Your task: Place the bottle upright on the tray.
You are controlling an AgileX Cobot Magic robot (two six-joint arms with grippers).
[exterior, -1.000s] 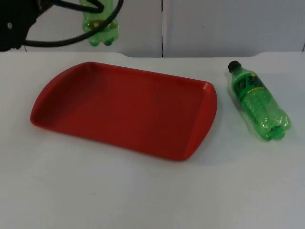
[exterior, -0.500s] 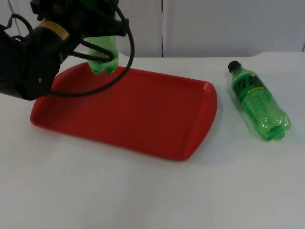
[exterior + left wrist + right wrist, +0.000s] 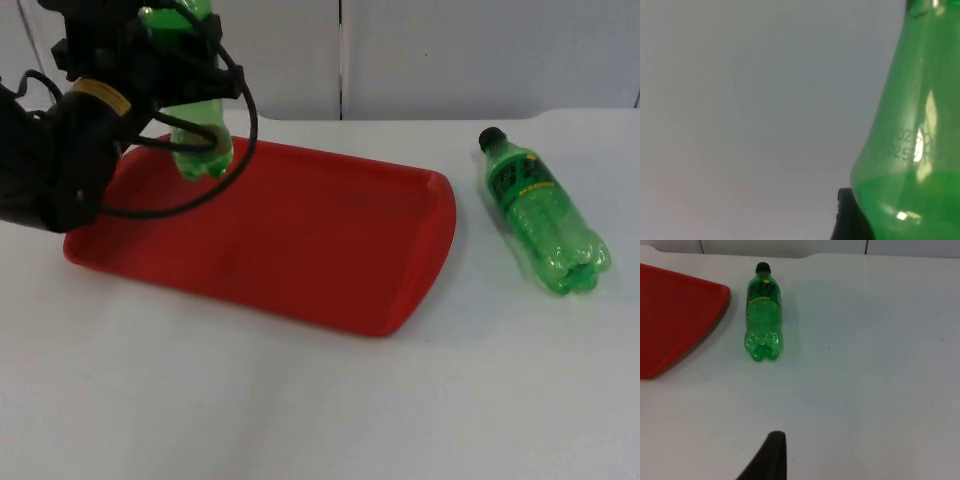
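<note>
My left gripper (image 3: 172, 52) is shut on the middle of a green plastic bottle (image 3: 200, 140), which it holds upright. The bottle's base is over the far left corner of the red tray (image 3: 300, 240), and I cannot tell whether it touches the tray. In the left wrist view the bottle (image 3: 910, 165) stands close beside a black fingertip (image 3: 847, 217). A second green bottle (image 3: 543, 212) with a black cap lies on its side on the table, right of the tray. My right gripper (image 3: 771, 456) waits above the table, short of that lying bottle (image 3: 762, 315).
The tray's right rim (image 3: 715, 305) lies a little way from the lying bottle. White table top (image 3: 320, 400) stretches in front of the tray. The grey partition wall (image 3: 450, 50) closes off the back.
The left arm has come down from up by the wall with the bottle and shifted slightly left, so the base is now low over the tray's far left corner. The lying bottle has not moved.
</note>
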